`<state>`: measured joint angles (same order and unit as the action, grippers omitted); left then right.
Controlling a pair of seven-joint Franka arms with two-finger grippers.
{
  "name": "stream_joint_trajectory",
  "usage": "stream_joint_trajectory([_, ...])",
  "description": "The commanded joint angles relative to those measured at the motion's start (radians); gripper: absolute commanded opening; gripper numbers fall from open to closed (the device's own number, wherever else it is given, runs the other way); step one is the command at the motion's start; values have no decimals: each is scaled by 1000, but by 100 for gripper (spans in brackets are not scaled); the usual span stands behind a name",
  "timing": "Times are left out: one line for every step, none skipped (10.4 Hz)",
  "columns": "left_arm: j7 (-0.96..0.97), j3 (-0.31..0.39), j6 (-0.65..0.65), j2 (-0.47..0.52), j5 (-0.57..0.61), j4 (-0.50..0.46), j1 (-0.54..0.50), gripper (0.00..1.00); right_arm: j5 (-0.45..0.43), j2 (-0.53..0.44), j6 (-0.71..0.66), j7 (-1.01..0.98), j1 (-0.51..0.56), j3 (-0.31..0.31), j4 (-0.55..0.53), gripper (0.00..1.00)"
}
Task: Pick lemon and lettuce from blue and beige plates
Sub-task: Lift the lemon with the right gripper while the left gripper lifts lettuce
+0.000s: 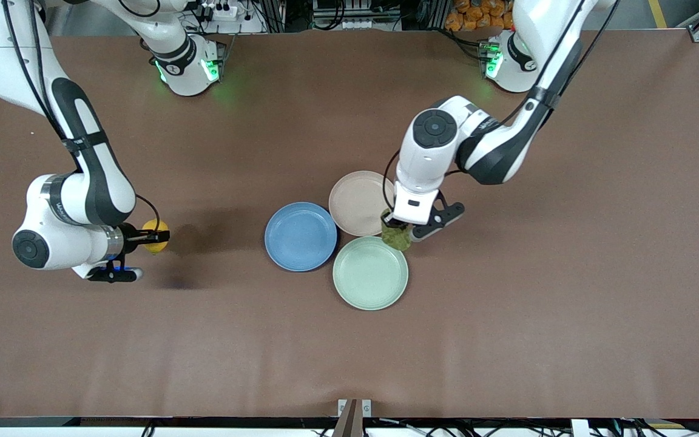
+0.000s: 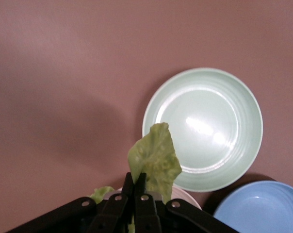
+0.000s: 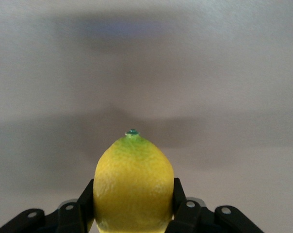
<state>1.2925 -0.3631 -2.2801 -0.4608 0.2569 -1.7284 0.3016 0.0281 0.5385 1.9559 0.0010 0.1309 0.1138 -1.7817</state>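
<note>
Yellow lemon [image 1: 156,236], lettuce [image 1: 397,237], three plates [image 1: 300,237]

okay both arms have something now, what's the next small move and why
Probably move the left hand aside, over bare table. It is shut on the lettuce, which hangs high over the edges of the beige plate and green plate. The right hand already holds the lemon over bare table, away from the blue plate.

The right gripper [image 1: 150,237] holds the lemon [image 1: 156,236] up over the table [image 1: 568,303]. The left gripper [image 1: 397,227] holds the lettuce [image 1: 397,237] over the beige plate's [image 1: 355,203] edge. The blue plate [image 1: 300,236] and green plate [image 1: 370,273] sit close by.
</note>
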Motion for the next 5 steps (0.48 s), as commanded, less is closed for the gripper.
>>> stream_joint_trajectory([-137, -8, 42, 19, 24, 21, -79, 0, -17, -64, 93, -6, 13, 0, -140, 0])
stream_joint_trajectory([-221, -8, 42, 20, 19, 23, -116, 0, -19, -65, 121, -6, 13, -3, -168, 0])
stream_joint_trajectory([-287, -11, 44, 21, 18, 23, -154, 0, -17, -61, 117, -6, 13, -5, -168, 0])
stream_joint_trajectory([-345, -14, 44, 21, 18, 23, -192, 0, -17, -55, 114, 5, 15, -5, -168, 25])
stream_joint_trajectory([-411, -14, 62, 21, 16, 21, -229, 0, -13, -46, 120, 11, 15, -5, -170, 69])
